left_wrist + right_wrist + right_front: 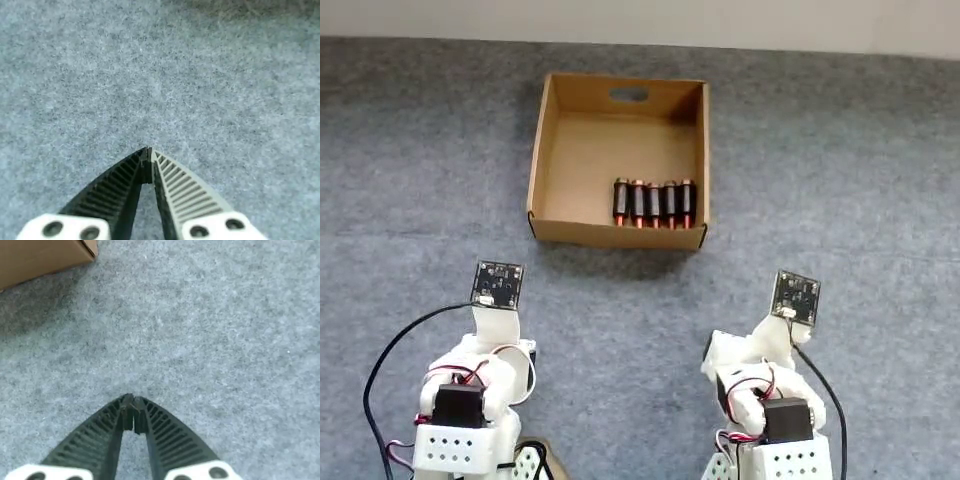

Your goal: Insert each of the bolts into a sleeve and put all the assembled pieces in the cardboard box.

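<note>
The cardboard box [548, 150] stands at the far middle of the grey carpet. Several assembled pieces [655, 204], black sleeves with copper bolt ends, lie side by side in its near right corner. Both arms are folded back at the near edge, well short of the box. My left gripper [149, 152] is shut over bare carpet with nothing between its fingers. My right gripper [129, 401] is also shut and holds nothing; a corner of the box [40, 257] shows ahead of it.
Grey carpet [840, 180] covers the whole table on every side of the box. A black cable [390, 355] loops beside the left arm's base, and a second cable runs down beside the right arm.
</note>
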